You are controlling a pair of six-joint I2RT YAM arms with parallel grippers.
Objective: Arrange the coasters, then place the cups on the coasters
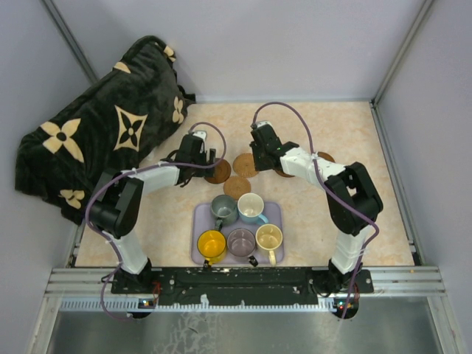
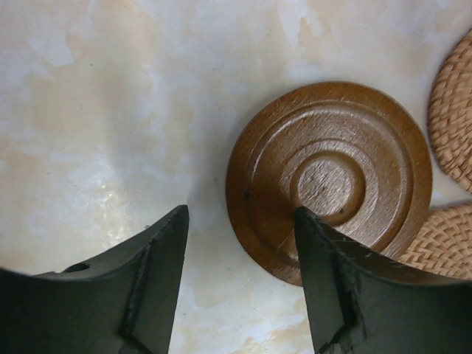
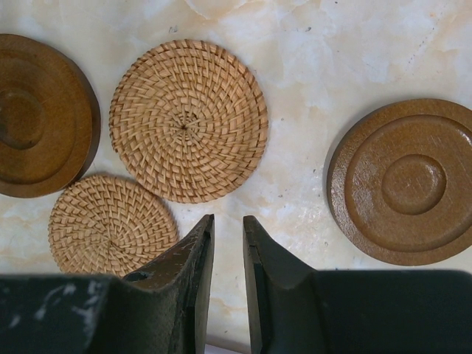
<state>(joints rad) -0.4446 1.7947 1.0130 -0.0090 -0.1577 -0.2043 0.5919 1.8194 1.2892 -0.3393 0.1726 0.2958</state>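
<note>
You see your left hand (image 2: 240,214) poised over the worktop (image 1: 354,214), jaws parted and empty, a wooden coaster's left rim between them. The dark wooden coaster (image 2: 328,177) lies just to that hand's right, partly inside the gap, part of its near rim hidden behind the right finger. The disc is round, so it offers no long axis, and this arm is plainly the nearer one to it. It lies flat, glossy brown, turned in concentric rings around a sunken centre. Further right, two woven straw coasters (image 3: 188,122) sit close together, just beside the wooden one. Your right hand (image 3: 227,221) hovers near them, jaws all but closed on nothing, a thin slit of worktop showing. To its right rests a second wooden coaster (image 3: 405,181), apart from the woven pair, and a fifth coaster (image 1: 325,156) peeks out behind the right arm. The five cups (image 1: 241,241) stand in the lavender tray (image 1: 276,214) nearer the arm bases. A pick here would likely call for only closing the jaws, which already bracket the rim.
</note>
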